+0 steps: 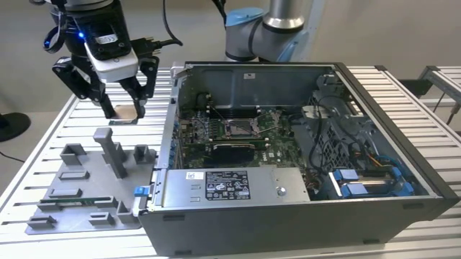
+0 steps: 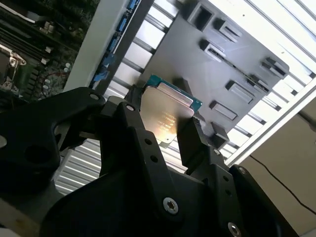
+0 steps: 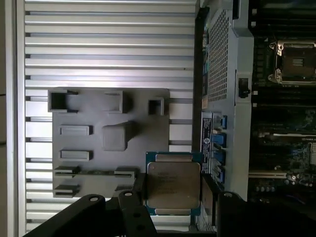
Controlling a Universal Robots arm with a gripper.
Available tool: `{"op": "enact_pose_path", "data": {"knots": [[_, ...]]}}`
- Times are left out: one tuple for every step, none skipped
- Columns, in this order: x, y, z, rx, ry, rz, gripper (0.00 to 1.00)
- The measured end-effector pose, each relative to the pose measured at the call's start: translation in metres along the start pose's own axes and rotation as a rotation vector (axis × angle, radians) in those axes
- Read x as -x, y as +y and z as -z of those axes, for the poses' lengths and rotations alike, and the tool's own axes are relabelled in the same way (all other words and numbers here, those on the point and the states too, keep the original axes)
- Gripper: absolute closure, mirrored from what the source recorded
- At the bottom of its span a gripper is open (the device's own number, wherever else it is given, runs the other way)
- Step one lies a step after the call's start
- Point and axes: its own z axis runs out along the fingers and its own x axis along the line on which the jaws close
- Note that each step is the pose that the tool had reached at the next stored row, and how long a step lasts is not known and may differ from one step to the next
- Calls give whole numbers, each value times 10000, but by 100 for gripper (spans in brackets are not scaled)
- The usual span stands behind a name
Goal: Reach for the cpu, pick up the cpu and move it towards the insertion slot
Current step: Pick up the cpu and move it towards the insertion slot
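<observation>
Note the layout first: the slatted tabletop (image 1: 65, 124) carries an open computer case (image 1: 288, 162) and, at the exterior view's left of it, a grey fixture plate (image 1: 79, 189). The arm hangs above the tabletop, beyond the fixture plate and clear of the case wall, with the hand (image 1: 121, 112) pointing straight down.

Judge the step as pick-up done, transfer not yet made. Your hand is closed narrowly on the cpu (image 3: 173, 185), its fingers (image 2: 195, 143) bearing on two opposite edges; the metallic face shows flat and level in both wrist views, raised off the fixture plate.

The insertion slot (image 1: 239, 127) sits on the board inside the case, well apart from the hand. Reaching it calls for travel toward the exterior view's right, over the case wall, with the cpu kept level
</observation>
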Motion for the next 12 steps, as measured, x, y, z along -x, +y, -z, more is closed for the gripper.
{"op": "enact_pose_path", "data": {"knots": [[40,1,0,0,0,0,100],[80,3,0,0,0,0,100],[129,4,-1,0,0,0,100],[174,5,-1,1,0,1,100],[220,6,-1,1,0,0,100],[264,7,-2,1,0,0,100],[308,8,-2,1,0,-1,100],[355,9,-2,0,0,0,100],[400,10,-2,1,0,1,100],[437,11,-3,1,-1,0,100],[471,12,-2,1,0,0,100],[502,12,-2,0,0,0,100]]}}
